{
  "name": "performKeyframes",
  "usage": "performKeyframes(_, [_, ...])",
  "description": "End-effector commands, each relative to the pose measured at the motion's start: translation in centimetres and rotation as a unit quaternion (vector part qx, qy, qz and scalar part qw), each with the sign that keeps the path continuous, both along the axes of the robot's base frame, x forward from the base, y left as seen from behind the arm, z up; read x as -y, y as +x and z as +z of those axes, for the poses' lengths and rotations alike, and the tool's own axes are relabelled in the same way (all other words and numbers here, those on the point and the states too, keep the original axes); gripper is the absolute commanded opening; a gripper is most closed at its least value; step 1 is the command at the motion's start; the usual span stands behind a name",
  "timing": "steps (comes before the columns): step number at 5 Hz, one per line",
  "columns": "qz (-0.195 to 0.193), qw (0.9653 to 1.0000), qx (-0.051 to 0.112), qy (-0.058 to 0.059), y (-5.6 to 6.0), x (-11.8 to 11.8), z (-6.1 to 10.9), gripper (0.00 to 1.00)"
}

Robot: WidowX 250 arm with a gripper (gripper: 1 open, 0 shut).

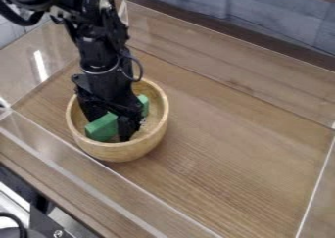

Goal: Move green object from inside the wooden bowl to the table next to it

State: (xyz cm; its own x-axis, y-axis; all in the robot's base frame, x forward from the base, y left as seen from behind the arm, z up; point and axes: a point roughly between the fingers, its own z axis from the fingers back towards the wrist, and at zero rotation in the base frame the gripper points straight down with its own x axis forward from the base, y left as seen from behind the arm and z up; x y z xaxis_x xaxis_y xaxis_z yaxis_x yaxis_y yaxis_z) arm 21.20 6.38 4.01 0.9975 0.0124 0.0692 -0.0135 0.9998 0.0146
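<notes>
1. A black robot gripper [113, 122] reaches down from the upper left into a round, light tan wooden bowl [120, 154] with thick walls. The bowl stands on a brown wood-grain table [236, 134]. The gripper's jaws look spread and not closed on anything, with the fingers low in the bowl.
2. What could go wrong: the bar is slim and smooth-looking, so if the jaws close off its middle or askew to its length, it could twist, tip or slip out.
3. The bowl's wall stands near the fingers. A finger that catches the rim while closing or rising could drag or tilt the bowl.
4. If the fingers are not low enough on the bar's sides, they might pinch only its top edge and lose it on the lift. Too shallow a lift could knock the bar's ends against the rim.
5. Where the target lies: the long, bright green rectangular bar [100, 128] is inside the bowl, directly beneath the gripper and partly hidden by it. One end shows at the lower left of the fingers, the other at their upper right. Whether a finger touches it cannot be told.
</notes>
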Motion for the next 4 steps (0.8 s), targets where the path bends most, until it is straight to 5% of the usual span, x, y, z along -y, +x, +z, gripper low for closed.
performKeyframes(1, [-0.020, 0.9995, 0.023, 0.005, 1.1, 0.3, 1.4, 1.00])
performKeyframes(4, [-0.038, 0.9989, 0.027, 0.002, 2.7, -0.3, 0.3, 1.00])
